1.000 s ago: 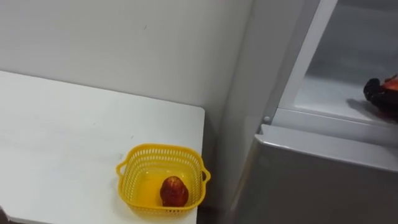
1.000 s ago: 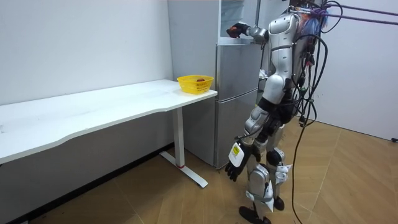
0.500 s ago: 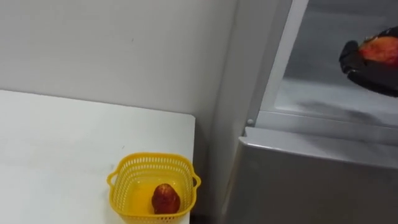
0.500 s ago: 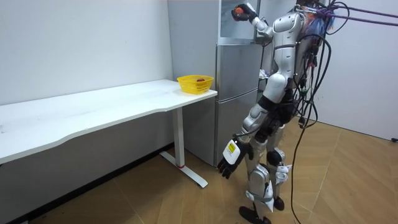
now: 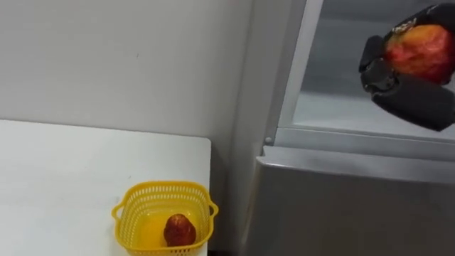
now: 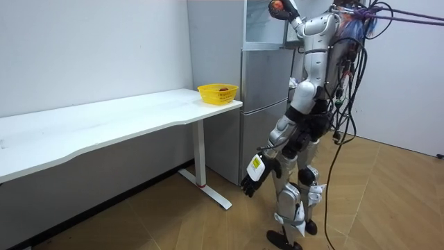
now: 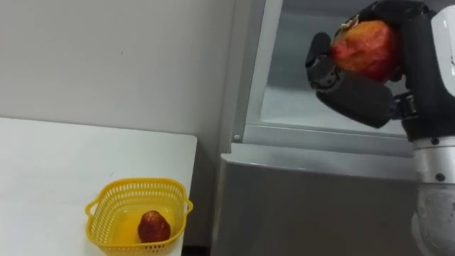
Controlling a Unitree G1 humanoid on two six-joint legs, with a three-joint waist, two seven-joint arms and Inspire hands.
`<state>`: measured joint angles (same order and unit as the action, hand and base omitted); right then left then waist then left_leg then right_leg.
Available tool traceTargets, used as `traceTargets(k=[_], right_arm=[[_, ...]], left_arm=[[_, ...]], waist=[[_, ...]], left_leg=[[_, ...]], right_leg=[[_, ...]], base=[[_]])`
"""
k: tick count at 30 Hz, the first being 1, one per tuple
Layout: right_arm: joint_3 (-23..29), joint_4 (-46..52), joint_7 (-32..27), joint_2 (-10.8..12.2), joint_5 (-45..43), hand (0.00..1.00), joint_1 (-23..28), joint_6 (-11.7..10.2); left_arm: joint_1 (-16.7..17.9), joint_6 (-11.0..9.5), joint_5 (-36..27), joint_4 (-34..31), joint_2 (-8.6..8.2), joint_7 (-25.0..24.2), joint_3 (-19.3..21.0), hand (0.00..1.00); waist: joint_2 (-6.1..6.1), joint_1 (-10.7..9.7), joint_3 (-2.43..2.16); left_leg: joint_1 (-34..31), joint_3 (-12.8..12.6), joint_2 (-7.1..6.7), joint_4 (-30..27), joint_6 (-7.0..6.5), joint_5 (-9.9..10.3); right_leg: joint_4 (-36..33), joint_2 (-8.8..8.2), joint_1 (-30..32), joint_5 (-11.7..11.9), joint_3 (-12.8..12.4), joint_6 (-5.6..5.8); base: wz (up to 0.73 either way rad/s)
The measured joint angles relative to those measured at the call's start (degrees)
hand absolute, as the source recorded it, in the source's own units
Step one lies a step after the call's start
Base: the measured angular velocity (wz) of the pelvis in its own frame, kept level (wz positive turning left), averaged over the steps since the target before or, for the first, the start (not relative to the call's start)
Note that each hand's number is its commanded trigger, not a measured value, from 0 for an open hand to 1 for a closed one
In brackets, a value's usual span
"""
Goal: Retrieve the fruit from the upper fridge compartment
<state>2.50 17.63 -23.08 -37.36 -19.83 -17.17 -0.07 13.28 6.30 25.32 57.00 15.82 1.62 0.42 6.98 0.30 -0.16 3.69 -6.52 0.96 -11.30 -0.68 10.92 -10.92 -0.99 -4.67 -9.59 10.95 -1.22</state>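
Observation:
My right hand (image 7: 355,89) is raised in front of the open upper fridge compartment (image 7: 298,99), its dark fingers curled round a red-orange fruit (image 7: 364,48). The same fruit (image 5: 421,51) sits high at the right edge of the left eye view, above the white shelf (image 5: 355,114). In the room view I stand facing the fridge with that hand (image 6: 279,8) lifted near the fridge's top. My left hand (image 6: 253,182) hangs by my thigh with relaxed fingers.
A yellow basket (image 5: 162,188) stands on the corner of the white table (image 5: 71,178), holding another red fruit (image 5: 179,230). The grey lower fridge door (image 5: 341,206) is closed below the open compartment. A white wall runs behind the table.
My right hand has risen from the fridge shelf with the fruit and come closer to my head. The eye view has shifted, so the basket slid left and down.

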Motion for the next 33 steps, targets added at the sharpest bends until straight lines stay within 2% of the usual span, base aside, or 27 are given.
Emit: traceTargets(k=[3, 6, 9, 14, 18, 20, 24, 30, 33], right_arm=[[0.1, 1.8, 0.2, 0.3, -0.8, 1.0, 0.3, -0.6], [0.1, 3.8, 0.7, 1.6, -2.9, 1.0, 0.3, -0.9], [0.0, 6.8, 1.4, 1.6, -3.0, 1.0, 0.3, -1.4], [0.0, 10.6, 3.2, 1.6, -4.2, 1.0, 0.3, -3.9], [-0.4, 12.2, 4.6, 1.9, -5.4, 1.0, 0.3, -5.3], [-1.6, 12.4, 5.4, 2.7, -5.4, 1.0, 0.3, -6.6], [-3.7, 12.4, 7.7, 3.9, -5.7, 1.0, 0.3, -6.9], [-7.1, 11.2, 10.3, 5.2, -11.1, 1.0, 0.3, -7.0], [-8.5, 10.7, 12.4, 5.5, -12.0, 1.0, 0.3, -6.7]], left_arm=[[-0.1, -0.3, 0.0, 0.0, -0.41, 0.0, 0.0, 0.0], [-0.1, -0.5, -0.1, 0.1, -0.78, 0.0, 0.0, 0.0], [-0.8, -0.7, -1.0, 1.6, -1.04, 0.1, -0.2, 0.0], [-1.6, -2.5, -1.0, 5.0, -1.15, 0.4, -0.1, 0.0], [-2.0, -3.1, -1.1, 6.1, -1.26, 0.4, -0.2, 0.0], [-2.3, -3.4, -1.1, 6.1, -1.38, 0.4, -1.2, 0.0], [-2.9, -4.3, -1.1, 6.1, -1.45, 0.2, -1.2, 0.0], [-4.2, -4.4, -1.0, 6.9, -1.44, -0.6, -1.6, 0.0], [-4.8, -4.4, -1.0, 6.9, -1.28, -2.3, -1.7, 0.0]], waist=[[0.11, -0.1, -0.08], [0.19, -0.1, -0.13], [0.05, 0.0, -0.04], [-0.19, 0.1, 0.13], [-0.34, 0.1, 0.28], [-0.46, 0.2, 0.42], [-0.44, 0.4, 0.46], [-0.27, 2.8, 0.54], [0.31, 3.8, 0.82]], left_leg=[[0.1, -0.9, 0.31, 0.0, 0.13, 0.1], [0.0, -1.0, 0.36, 0.3, 0.22, 0.1], [0.0, -1.0, 0.41, 0.7, 0.26, 0.2], [0.0, -1.0, 0.42, 0.8, 0.37, 0.3], [0.0, -1.0, 0.43, 0.8, 0.36, 0.3], [0.0, -1.0, 0.45, 0.7, 0.36, 0.3], [0.0, -1.0, 0.52, 0.6, 0.4, 0.4], [0.0, -0.6, 0.4, 0.6, 0.39, 0.4], [-0.9, 0.2, 0.19, 0.4, 0.36, 0.4]], right_leg=[[0.0, 0.16, 0.3, 0.1, -0.3, -0.12], [0.0, 0.36, 0.6, 0.1, -0.7, -0.16], [0.1, 0.44, 0.7, 0.1, -0.7, -0.16], [0.1, 0.5, 0.7, 0.1, -1.0, -0.17], [0.1, 0.52, 0.7, 0.1, -1.1, -0.17], [0.1, 0.52, 0.6, 0.1, -1.3, -0.17], [0.0, 0.56, 0.6, 0.1, -1.3, -0.19], [0.0, 0.42, 0.5, 0.1, -0.6, -0.19], [0.3, 0.18, 0.8, 0.1, 0.3, -0.17]], base=[[-0.13], [-0.05], [0.0], [0.0], [0.0], [0.0], [0.0], [0.02], [0.13]])
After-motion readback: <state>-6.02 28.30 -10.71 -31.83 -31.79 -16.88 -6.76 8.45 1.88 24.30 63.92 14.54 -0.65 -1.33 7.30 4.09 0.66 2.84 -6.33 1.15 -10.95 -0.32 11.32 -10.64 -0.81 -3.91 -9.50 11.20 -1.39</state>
